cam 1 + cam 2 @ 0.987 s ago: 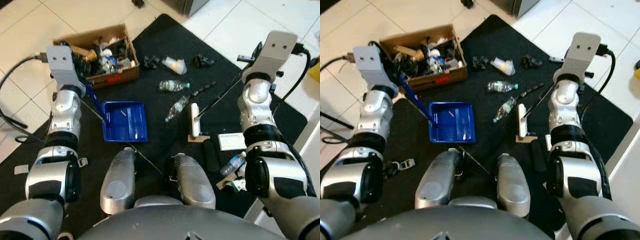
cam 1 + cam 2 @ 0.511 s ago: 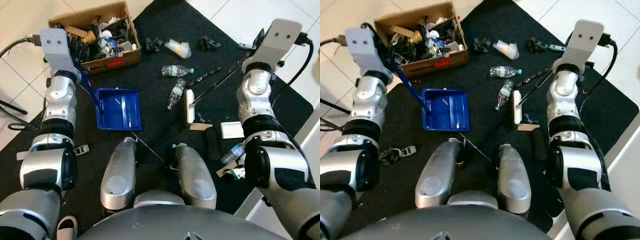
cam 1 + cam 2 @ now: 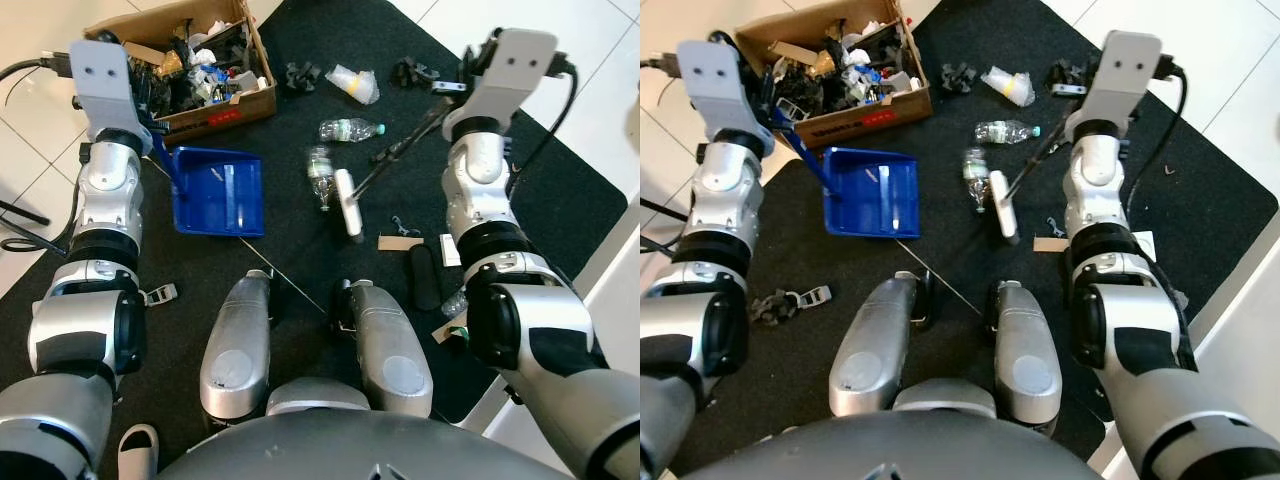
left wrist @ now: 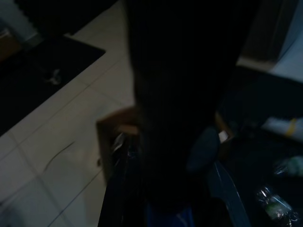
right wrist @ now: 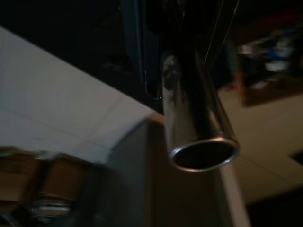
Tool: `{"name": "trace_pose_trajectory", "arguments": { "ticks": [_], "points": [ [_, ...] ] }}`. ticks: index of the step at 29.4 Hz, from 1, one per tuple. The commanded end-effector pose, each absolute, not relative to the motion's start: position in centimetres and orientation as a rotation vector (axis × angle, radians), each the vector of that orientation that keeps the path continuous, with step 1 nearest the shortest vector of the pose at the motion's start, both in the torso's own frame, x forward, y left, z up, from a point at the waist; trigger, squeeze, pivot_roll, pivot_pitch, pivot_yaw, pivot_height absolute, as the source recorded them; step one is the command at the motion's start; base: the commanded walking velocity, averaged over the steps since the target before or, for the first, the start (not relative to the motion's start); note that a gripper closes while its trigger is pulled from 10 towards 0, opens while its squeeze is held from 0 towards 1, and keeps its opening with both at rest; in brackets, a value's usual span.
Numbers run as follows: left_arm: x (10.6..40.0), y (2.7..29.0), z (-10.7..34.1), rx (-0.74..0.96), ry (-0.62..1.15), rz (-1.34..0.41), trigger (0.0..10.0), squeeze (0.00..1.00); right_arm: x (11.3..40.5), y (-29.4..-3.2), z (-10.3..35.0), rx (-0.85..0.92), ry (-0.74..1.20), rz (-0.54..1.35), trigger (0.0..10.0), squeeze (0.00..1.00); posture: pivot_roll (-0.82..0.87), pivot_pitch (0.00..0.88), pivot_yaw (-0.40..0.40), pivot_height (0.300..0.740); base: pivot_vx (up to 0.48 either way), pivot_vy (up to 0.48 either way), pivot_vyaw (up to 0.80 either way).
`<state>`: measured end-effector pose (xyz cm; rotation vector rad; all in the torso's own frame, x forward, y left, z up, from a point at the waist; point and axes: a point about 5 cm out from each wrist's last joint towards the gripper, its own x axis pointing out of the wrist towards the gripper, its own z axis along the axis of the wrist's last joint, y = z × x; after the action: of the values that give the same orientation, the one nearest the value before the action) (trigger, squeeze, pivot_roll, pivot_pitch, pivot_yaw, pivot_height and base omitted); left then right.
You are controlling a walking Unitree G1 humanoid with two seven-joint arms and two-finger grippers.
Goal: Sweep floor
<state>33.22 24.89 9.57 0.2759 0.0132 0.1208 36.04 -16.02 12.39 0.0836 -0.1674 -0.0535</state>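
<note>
Broom in my right gripper has pushed a bottle nearer the dustpan (left gripper holding its handle); sweeping advances

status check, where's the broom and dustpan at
Right gripper holds the broom, head beside a bottle. Left gripper holds the blue dustpan on the mat. Second bottle beyond.
</note>
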Motion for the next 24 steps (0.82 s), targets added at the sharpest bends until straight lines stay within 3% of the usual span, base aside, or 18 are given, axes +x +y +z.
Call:
{"name": "trace_pose_trajectory", "arguments": {
  "ticks": [1,15,20,24],
  "points": [
    [31.6,25.6,7.2,0.345,0.105,0.126,10.0,0.0,36.0,-14.7,12.7,0.181,-0.195,0.001,10.0,0.0,0.16,0.282,-0.015,0.74,0.0,0.0,0.0],
    [29.6,25.7,5.2,0.414,0.116,0.196,10.0,0.0,35.4,-12.3,14.1,0.262,-0.252,0.219,10.0,0.0,0.14,0.276,-0.045,0.74,0.0,0.0,0.0],
    [29.4,25.2,4.8,0.411,0.113,0.179,10.0,0.0,36.2,-14.5,14.6,0.141,-0.269,0.1,10.0,0.0,0.15,0.267,-0.046,0.74,0.0,0.0,0.0],
    [29.5,25.0,4.9,0.408,0.108,0.178,10.0,0.0,36.2,-16.3,14.5,-0.102,-0.266,-0.047,10.0,0.0,0.15,0.261,-0.048,0.74,0.0,0.0,0.0]
  ]
}}
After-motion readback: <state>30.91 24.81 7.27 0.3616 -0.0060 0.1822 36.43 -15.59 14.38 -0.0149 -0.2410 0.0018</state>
